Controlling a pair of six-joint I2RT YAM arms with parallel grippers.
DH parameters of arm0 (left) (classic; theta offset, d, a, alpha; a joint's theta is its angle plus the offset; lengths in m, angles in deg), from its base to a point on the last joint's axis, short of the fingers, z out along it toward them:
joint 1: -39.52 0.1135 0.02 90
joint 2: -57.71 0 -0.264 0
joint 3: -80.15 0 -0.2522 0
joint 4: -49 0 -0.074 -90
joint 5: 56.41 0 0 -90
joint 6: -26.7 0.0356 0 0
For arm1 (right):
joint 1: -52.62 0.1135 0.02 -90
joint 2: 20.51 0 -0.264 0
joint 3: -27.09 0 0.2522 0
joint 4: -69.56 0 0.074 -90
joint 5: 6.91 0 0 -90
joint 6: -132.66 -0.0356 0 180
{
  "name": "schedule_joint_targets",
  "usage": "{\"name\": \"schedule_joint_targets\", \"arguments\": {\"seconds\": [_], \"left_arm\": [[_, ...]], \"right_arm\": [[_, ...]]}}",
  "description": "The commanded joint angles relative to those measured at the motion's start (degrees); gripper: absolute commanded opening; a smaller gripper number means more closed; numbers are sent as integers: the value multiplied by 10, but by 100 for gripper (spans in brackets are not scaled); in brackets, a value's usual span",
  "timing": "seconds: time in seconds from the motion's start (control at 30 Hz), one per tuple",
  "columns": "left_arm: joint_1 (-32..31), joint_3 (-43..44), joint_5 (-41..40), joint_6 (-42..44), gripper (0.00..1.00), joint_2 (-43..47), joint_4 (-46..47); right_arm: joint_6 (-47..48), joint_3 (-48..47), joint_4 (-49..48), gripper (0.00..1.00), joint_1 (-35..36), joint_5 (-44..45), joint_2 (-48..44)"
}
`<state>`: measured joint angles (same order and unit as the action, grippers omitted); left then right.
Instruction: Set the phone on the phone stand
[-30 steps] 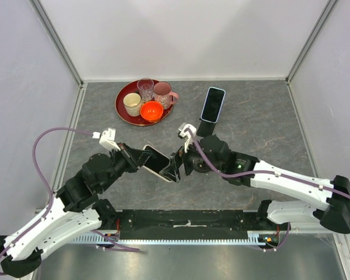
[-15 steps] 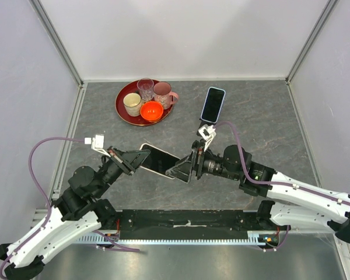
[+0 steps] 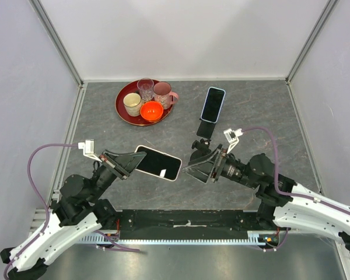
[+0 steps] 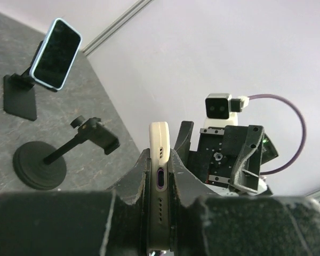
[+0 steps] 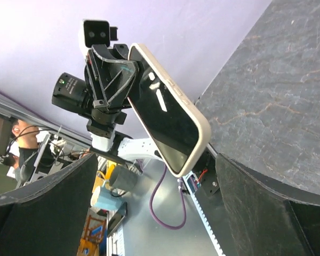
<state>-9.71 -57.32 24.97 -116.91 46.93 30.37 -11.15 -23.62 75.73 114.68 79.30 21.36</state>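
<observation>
My left gripper (image 3: 130, 163) is shut on the left end of a cream-cased phone (image 3: 158, 163) and holds it above the table, screen up. In the left wrist view the phone's port edge (image 4: 160, 140) sits clamped between my fingers (image 4: 136, 178). My right gripper (image 3: 199, 166) is open and empty, a short way right of the phone's free end. The right wrist view shows the phone (image 5: 168, 122) ahead, apart from my fingers (image 5: 266, 208). The empty black phone stand (image 4: 42, 162) has a round base and a clamp head (image 3: 200, 142), just behind my right gripper.
A second stand with a rectangular base (image 3: 206, 129) holds a blue-cased phone (image 3: 213, 104) at the back middle. A red tray (image 3: 122, 108) with cups and an orange bowl (image 3: 151, 111) sits at the back left. Enclosure walls stand on three sides.
The right gripper has come off the phone's right end and drawn back to the right. The left arm has pulled back left, still holding the phone.
</observation>
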Motion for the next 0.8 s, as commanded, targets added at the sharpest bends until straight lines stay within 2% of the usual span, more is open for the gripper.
{"name": "schedule_joint_targets", "arguments": {"seconds": [0.0, 0.07, 0.2, 0.33, 0.4, 0.43, 0.5, 0.6, 0.63, 0.73, 0.77], "left_arm": [[1, 17, 5, -40, 2, 2, 95], [1, 13, 11, -42, 2, -7, 120], [1, 5, 19, -59, 2, -35, 167], [0, -13, 33, -81, 2, -63, 221], [0, -28, 39, -90, 2, -70, 247], [0, -42, 39, -99, 2, -73, 266], [1, -57, 41, -106, 2, -78, 284], [1, -83, 43, -116, 2, -75, 303], [1, -95, 46, -116, 2, -72, 307], [1, -112, 45, -113, 2, -57, 307], [1, -112, 42, -110, 2, -51, 284]], "right_arm": [[-2, 23, -15, 98, -1, 5, -14], [-1, 18, -68, 98, 0, -30, 10], [3, -7, -102, 97, 0, -47, 63], [-19, 5, -186, 89, 0, -79, 101], [-27, 14, -239, 80, -1, -84, 111], [-31, 18, -274, 69, -1, -84, 112], [-39, 38, -312, 60, 0, -78, 107], [-53, 70, -364, 35, -1, -54, 96], [-54, 76, -374, 18, 0, -52, 95], [-48, 81, -366, 0, -1, -65, 102], [-40, 81, -361, 0, 0, -71, 101]]}}
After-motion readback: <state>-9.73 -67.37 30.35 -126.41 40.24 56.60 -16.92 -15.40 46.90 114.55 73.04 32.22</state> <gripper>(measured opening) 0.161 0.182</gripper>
